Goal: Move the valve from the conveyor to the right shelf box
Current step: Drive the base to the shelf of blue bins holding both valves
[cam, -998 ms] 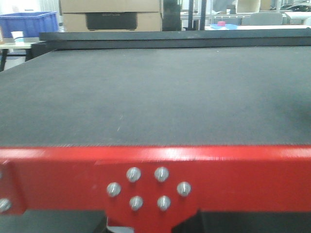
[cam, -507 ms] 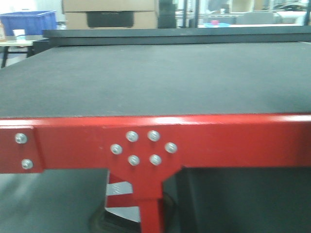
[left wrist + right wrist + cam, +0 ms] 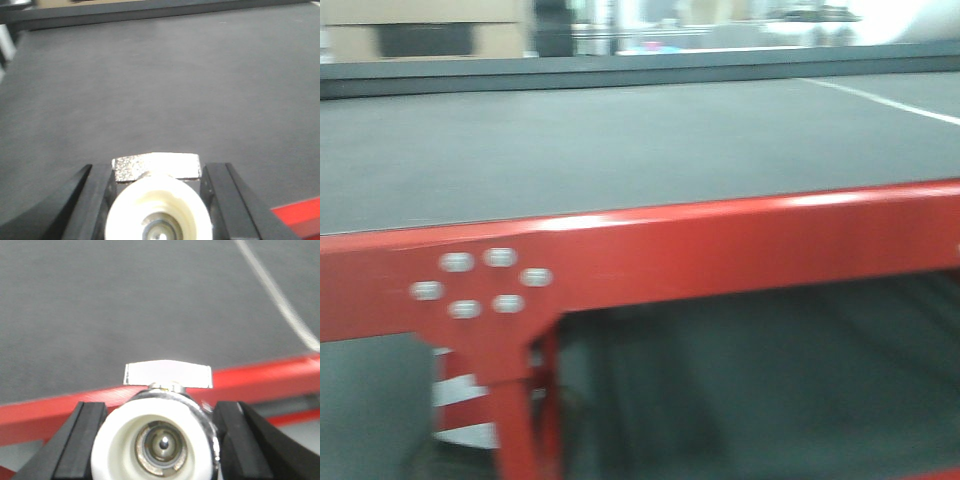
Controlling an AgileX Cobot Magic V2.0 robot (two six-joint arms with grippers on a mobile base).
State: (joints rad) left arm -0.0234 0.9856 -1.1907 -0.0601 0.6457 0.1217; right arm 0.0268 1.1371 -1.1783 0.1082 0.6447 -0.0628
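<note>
**Front view.** The conveyor (image 3: 620, 150) fills the upper half of the frame as a flat dark grey belt. A black rail (image 3: 620, 75) runs along its 12 o'clock edge. A thin white line (image 3: 880, 100) crosses the belt at 2 o'clock. A red frame beam (image 3: 740, 245) borders the near edge. A cluster of six bolts (image 3: 480, 283) sits at 9 o'clock, above a red leg (image 3: 510, 420). The picture is smeared. The tan shape at 11 o'clock appears to be a cardboard box (image 3: 430, 35), and its contents cannot be told. Only this view shows the bolts and the leg.

**Left wrist view.** The left gripper (image 3: 157, 192) is at 6 o'clock, above the belt. Its jaws are clenched on the left valve (image 3: 159, 215). This valve has a cream round end and a flat silver handle at its 12 o'clock.

**Right wrist view.** The right gripper (image 3: 159, 440) is at 6 o'clock, over the red beam at the belt edge. Its jaws grasp the right valve (image 3: 160, 447). This valve has a white ring around a metal bore, with a silver wing handle on top. Only the wrist views show the valves.
</note>
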